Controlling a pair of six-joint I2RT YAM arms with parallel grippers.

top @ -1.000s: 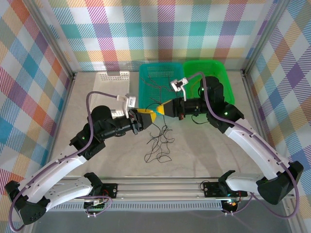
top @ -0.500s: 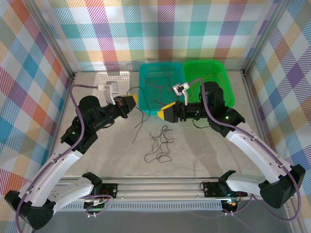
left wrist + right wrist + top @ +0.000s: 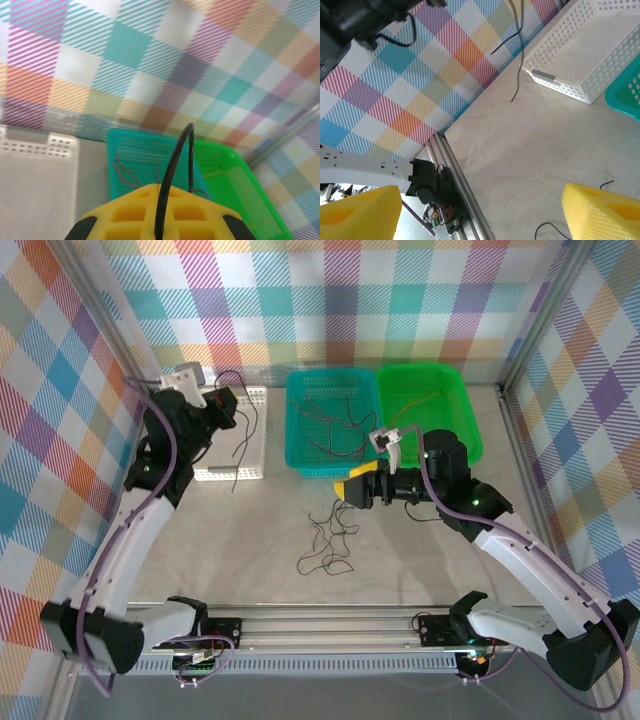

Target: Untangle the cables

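Two arms work over a pale table, and the scene has shifted sharply within the last second. A moment ago both grippers met nose to nose above a tangle of thin dark cables at the table's centre. Now the left gripper has swung up and away to the far left corner and hangs over a white basket. Its yellow jaws are pinched tight on a single black cable. In the left wrist view this cable rises from between the jaws in a narrow loop. In the overhead view its loose end dangles down across the white basket. The right gripper has stayed near the middle, just in front of a teal basket, and has let go. Its yellow jaws now stand wide apart with nothing between them, and they point across the table toward the tangle's far side. The teal basket holds several red cables. A green basket touches its right side, with what looks like a yellowish strand inside. The change suggests one black cable has been drawn free of the knot while the other arm released its end. If so, this strand looks ready to be dropped into the white basket. The remaining dark cables lie looped together on the bare table between the arms, well apart from all three baskets, so more pulling apart appears to be needed.
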